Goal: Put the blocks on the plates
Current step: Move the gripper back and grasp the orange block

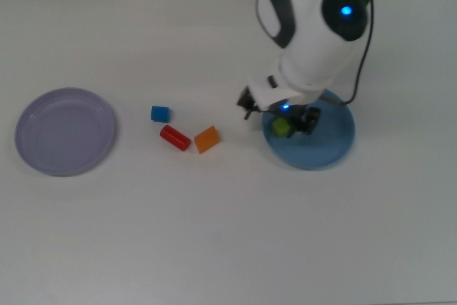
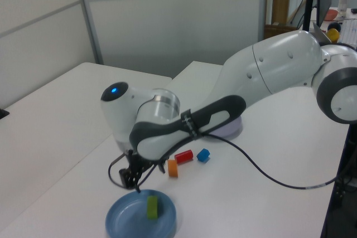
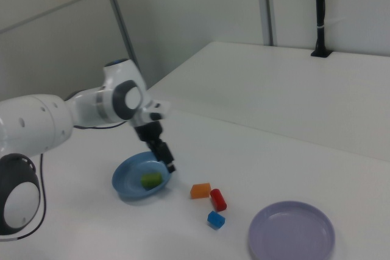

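We saw the white worktop (image 1: 214,233) carrying everything, with the white arm (image 2: 268,76) reaching across it and bending down at the wrist so that the jaws pointed at the surface. The gripper (image 1: 275,113) hung low above the rim of the light blue plate (image 1: 328,144), on the side of that plate facing the loose blocks; the wrist was canted, not plumb. The jaws stood spread wide, and they held nothing. The blue plate lay towards the top view's right edge of the worktop, the lavender plate (image 1: 64,131) well apart near the top view's left edge, bare. The green block (image 1: 280,128) lay inside the blue plate, free of the jaws. Between the two plates, on the bare worktop, sat the orange wedge (image 1: 206,138), the red bar (image 1: 175,137) just beside it, and the blue cube (image 1: 160,113) near the bar.
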Robot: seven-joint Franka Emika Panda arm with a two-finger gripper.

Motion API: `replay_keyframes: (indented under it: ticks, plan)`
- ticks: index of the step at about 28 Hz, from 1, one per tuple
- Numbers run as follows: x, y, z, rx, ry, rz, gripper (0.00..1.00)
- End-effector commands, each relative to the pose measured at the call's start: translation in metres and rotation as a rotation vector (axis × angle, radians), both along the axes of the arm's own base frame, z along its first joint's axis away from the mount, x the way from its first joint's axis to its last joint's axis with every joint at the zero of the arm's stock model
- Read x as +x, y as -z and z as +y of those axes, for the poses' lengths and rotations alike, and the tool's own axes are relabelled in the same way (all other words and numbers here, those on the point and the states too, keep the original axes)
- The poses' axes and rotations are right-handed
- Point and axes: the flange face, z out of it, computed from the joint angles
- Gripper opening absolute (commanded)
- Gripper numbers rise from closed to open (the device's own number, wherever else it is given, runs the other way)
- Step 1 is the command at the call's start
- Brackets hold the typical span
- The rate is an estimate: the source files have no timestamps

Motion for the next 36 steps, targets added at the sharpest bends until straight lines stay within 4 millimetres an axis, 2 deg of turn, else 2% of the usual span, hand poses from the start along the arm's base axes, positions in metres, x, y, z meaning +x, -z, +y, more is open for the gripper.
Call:
replay_keyframes:
  ticks: [1,6,9,13,17,21,36]
  plan:
    - [0.015,-0.010,-0.076,0.013,0.078,-0.013,1.00]
    - [0.021,-0.013,-0.117,0.056,0.188,-0.018,1.00]
    - [0.022,-0.009,-0.126,0.054,0.272,-0.023,0.96]
    - [0.020,-0.004,-0.126,0.042,0.425,-0.039,0.98]
    - [0.015,0.010,-0.120,0.029,0.483,-0.023,1.00]
    - [0.007,0.024,-0.099,0.017,0.490,0.001,1.00]
    - [0.011,0.045,-0.102,-0.040,0.528,-0.019,1.00]
